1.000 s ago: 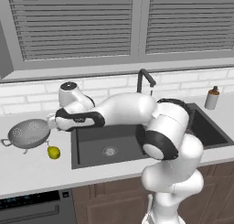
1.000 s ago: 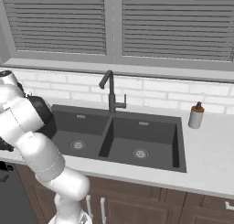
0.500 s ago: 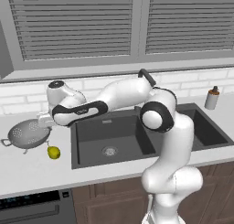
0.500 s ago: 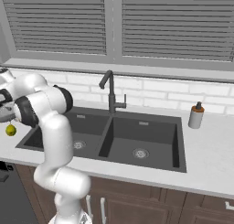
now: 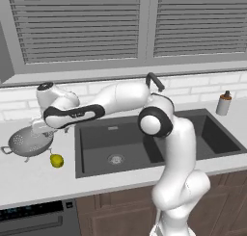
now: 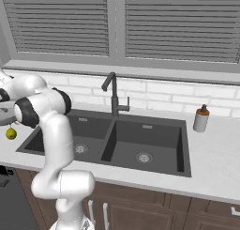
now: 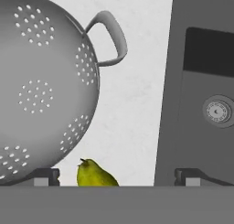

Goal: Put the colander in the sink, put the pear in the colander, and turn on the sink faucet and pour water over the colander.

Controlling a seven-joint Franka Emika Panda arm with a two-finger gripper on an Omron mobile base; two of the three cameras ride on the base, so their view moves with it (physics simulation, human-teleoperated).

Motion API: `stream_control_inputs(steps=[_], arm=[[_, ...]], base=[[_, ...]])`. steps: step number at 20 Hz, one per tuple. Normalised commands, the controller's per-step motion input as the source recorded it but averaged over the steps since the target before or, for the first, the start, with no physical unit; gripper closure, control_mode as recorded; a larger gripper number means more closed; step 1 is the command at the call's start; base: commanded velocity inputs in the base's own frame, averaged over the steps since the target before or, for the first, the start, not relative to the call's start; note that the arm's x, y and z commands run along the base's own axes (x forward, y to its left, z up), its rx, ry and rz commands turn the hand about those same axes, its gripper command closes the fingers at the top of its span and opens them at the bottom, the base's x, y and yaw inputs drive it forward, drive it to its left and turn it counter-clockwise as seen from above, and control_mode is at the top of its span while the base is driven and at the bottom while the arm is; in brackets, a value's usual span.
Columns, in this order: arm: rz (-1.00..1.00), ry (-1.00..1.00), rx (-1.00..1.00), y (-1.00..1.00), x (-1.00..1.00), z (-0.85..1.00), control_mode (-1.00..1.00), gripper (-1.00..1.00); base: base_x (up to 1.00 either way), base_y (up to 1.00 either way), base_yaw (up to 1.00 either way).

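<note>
So around the edges there's a small soap bottle (image 5: 223, 103) with an orange top, standing upright on the pale speckled surface (image 5: 29, 175), over at about 3 o'clock in both base views (image 6: 201, 118). Behind it runs a white brick-tile backsplash (image 6: 159, 94), and above that a grey window sill (image 6: 140, 72) with closed slatted blinds (image 5: 77, 28) across 12 o'clock. Down at 6 o'clock you get brown wood cabinet fronts (image 6: 154, 208) with light bar handles. At 7 o'clock in the left base view sits a dark appliance front (image 5: 34, 220), looks like a dishwasher panel.
</note>
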Motion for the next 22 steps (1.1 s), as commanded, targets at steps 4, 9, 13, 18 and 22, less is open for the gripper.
stream_control_inputs(steps=[4, 9, 13, 18, 22], arm=[[-0.02, 0.0, 0.0, 0.22, 0.08, -0.23, -1.0, -1.0], [-0.02, 0.0, 0.0, 0.28, 0.13, -0.29, -1.0, -1.0], [-0.04, 0.0, 0.0, 0.26, 0.26, -0.38, -1.0, -1.0], [-0.09, 0.0, 0.0, 0.02, 0.1, -0.28, -1.0, -1.0], [-0.08, 0.0, 0.0, 0.0, 0.09, -0.18, -1.0, -1.0]], base=[[0.0, 0.0, 0.0], [0.0, 0.0, 0.0], [0.0, 0.0, 0.0], [0.0, 0.0, 0.0], [0.0, 0.0, 0.0]])
